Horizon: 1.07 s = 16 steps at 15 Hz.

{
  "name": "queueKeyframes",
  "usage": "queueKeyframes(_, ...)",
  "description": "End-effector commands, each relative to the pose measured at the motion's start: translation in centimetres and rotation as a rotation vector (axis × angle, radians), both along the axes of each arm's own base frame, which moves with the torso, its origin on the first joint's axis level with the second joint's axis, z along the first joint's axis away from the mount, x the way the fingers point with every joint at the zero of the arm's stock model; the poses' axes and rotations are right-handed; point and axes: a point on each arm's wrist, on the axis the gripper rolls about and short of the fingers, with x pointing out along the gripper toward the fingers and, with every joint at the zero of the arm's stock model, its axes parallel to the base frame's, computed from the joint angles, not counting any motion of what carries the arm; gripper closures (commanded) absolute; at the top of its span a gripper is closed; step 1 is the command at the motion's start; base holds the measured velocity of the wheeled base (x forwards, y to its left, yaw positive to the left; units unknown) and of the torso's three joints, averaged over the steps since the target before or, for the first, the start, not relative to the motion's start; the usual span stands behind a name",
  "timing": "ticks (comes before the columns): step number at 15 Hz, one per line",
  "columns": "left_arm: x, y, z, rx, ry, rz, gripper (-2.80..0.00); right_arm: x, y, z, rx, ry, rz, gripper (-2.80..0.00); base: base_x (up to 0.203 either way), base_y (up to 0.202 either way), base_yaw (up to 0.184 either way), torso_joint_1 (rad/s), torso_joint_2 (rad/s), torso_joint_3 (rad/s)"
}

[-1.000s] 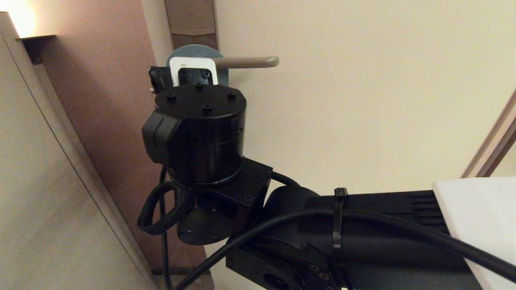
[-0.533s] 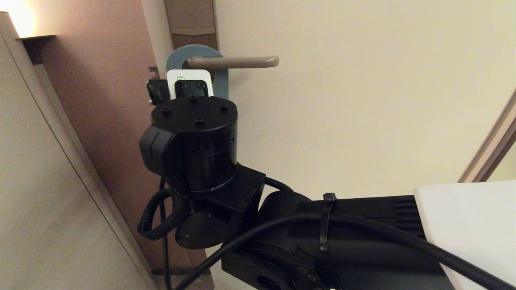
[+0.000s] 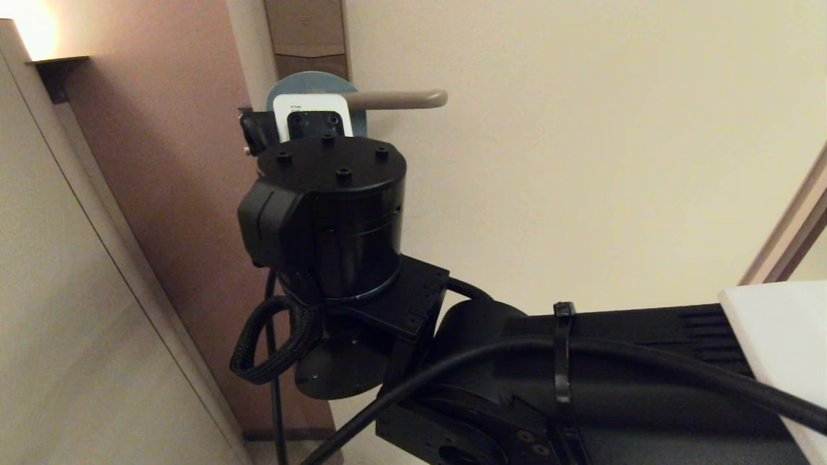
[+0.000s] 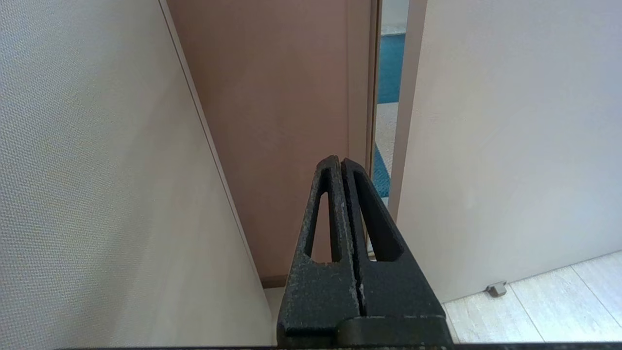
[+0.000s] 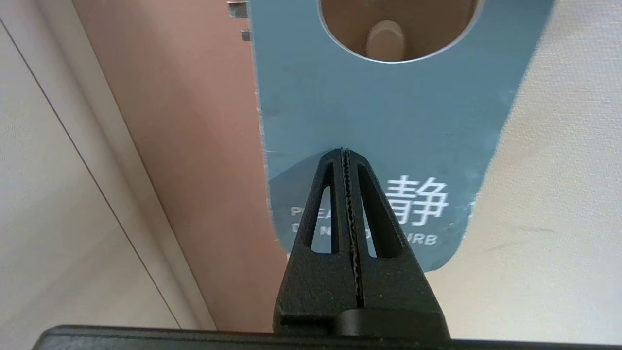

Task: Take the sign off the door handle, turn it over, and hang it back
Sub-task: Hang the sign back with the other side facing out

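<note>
Our right gripper is raised on its extended arm, fingers pressed together; our left gripper sits parked, fingers likewise closed.

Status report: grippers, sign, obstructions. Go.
Right gripper shut, tips in front of sign. Sign's teal side faces out, handle showing through its hole. Left gripper shut, parked. Right arm blocks head view.

The sign is teal on the face that shows, with white lettering (Chinese characters above Latin capitals). The door handle is beige-bronze, on a brownish lock plate. The door is pale cream; the door frame beside it is reddish brown. Both grippers are matt black, the right gripper and the left gripper alike. Through the gap behind the left one lies a carpet in blue and pale grey.
</note>
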Motion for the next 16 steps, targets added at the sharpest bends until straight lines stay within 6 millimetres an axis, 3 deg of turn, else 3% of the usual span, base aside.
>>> queueKeyframes(1, 0.0, 0.0, 0.0, 0.000, 0.001, 0.000, 0.00, -0.4, -0.9, 0.8, 0.009, -0.003, -0.005, 0.00, 0.000, 0.000, 0.000, 0.000, 0.00, 0.000)
queueKeyframes(9, 0.0, 0.0, 0.0, 0.000, 0.001, 0.000, 0.00, -1.7, -3.6, 1.6, -0.021, 0.010, -0.008, 0.00, 0.000, 0.000, 0.000, 0.000, 0.00, 0.000)
queueKeyframes(16, 0.0, 0.0, 0.0, 0.000, 0.000, 0.000, 0.00, -2.8, -8.4, 0.2, -0.160, 0.049, -0.033, 0.00, 0.000, 0.000, 0.000, 0.000, 0.00, 0.000)
